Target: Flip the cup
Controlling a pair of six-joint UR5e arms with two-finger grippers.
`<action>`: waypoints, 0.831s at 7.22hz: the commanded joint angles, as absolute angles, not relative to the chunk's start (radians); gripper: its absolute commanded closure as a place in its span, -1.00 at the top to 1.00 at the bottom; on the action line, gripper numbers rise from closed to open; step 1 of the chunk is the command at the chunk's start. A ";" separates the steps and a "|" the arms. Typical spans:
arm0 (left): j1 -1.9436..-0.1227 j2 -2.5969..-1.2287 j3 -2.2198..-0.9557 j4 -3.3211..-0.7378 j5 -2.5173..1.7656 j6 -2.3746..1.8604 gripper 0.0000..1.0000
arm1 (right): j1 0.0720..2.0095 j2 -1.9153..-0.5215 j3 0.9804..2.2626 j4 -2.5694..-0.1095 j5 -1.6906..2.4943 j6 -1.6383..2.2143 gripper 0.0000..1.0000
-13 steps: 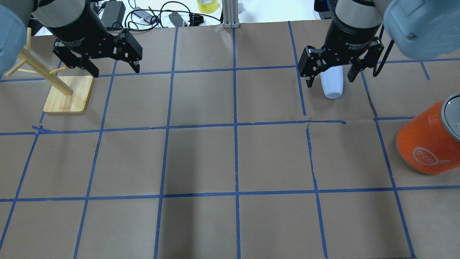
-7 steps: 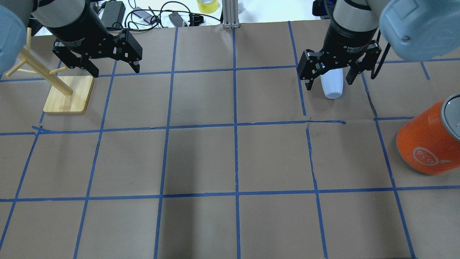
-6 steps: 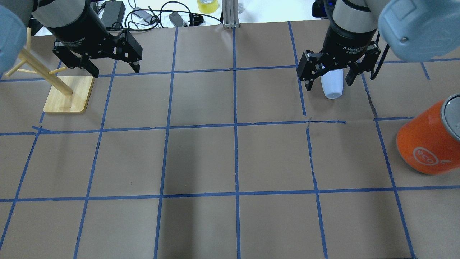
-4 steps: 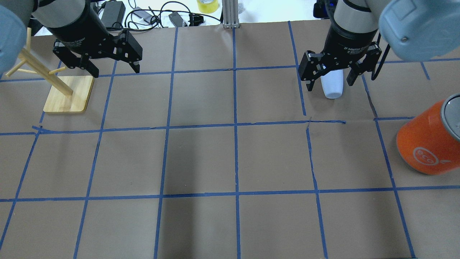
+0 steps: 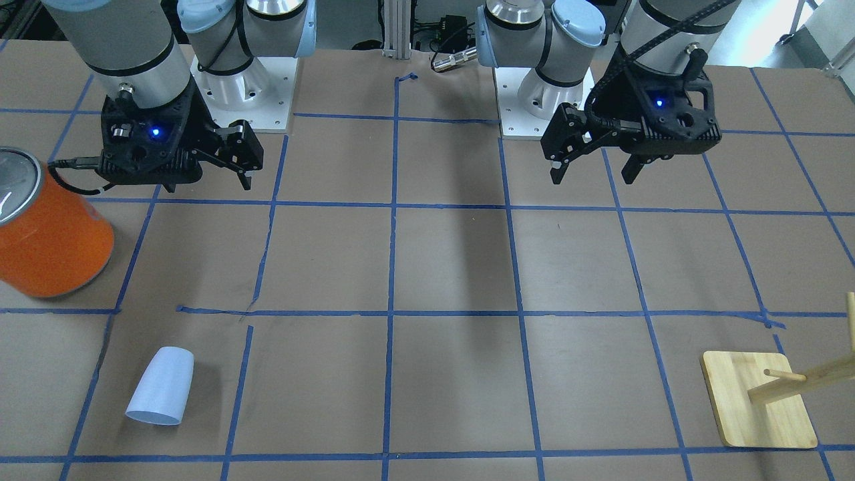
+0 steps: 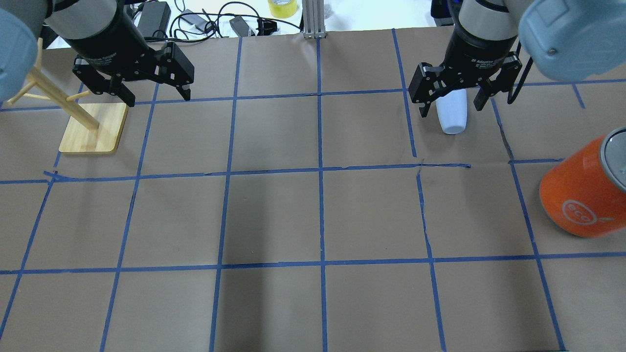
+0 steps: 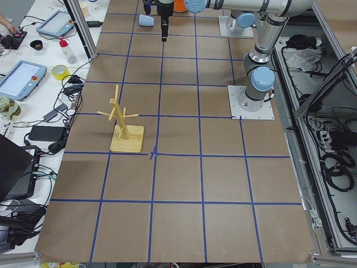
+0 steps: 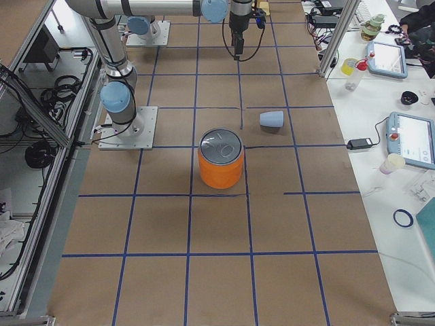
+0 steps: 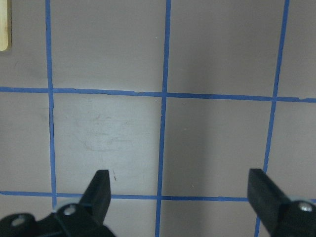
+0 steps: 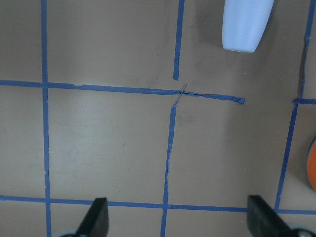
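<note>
The cup (image 5: 160, 386) is a pale blue-white tumbler lying on its side on the brown paper, narrow end toward the robot. It also shows in the overhead view (image 6: 452, 117), the right wrist view (image 10: 245, 22) and the exterior right view (image 8: 271, 119). My right gripper (image 5: 207, 182) (image 6: 451, 109) (image 10: 177, 203) is open and empty, held high above the table on the robot's side of the cup, well apart from it. My left gripper (image 5: 593, 177) (image 6: 158, 98) (image 9: 178, 177) is open and empty above bare paper.
A large orange can (image 5: 50, 234) (image 6: 582, 195) with a silver top stands on the robot's right, near the cup. A wooden peg rack (image 5: 758, 401) (image 6: 93, 127) stands on the robot's left. Blue tape lines grid the paper. Cables and devices lie beyond the table's far edge.
My right gripper drifted slightly left and then back right in the overhead view, staying open. The cup, the can and my left arm have not moved.
</note>
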State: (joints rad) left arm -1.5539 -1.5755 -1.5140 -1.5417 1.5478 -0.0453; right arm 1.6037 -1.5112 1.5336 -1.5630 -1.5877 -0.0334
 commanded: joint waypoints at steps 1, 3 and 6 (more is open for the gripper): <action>-1.554 -1.575 -1.514 -1.542 1.548 -0.046 1.00 | 1.574 -1.508 1.532 -1.565 -1.583 -0.041 1.00; -1.554 -1.575 -1.514 -1.542 1.548 -0.046 1.00 | 1.528 -1.476 1.539 -1.592 -1.612 -0.043 1.00; -1.554 -1.575 -1.514 -1.542 1.548 -0.046 1.00 | 1.493 -1.367 1.540 -1.796 -1.617 -0.099 1.00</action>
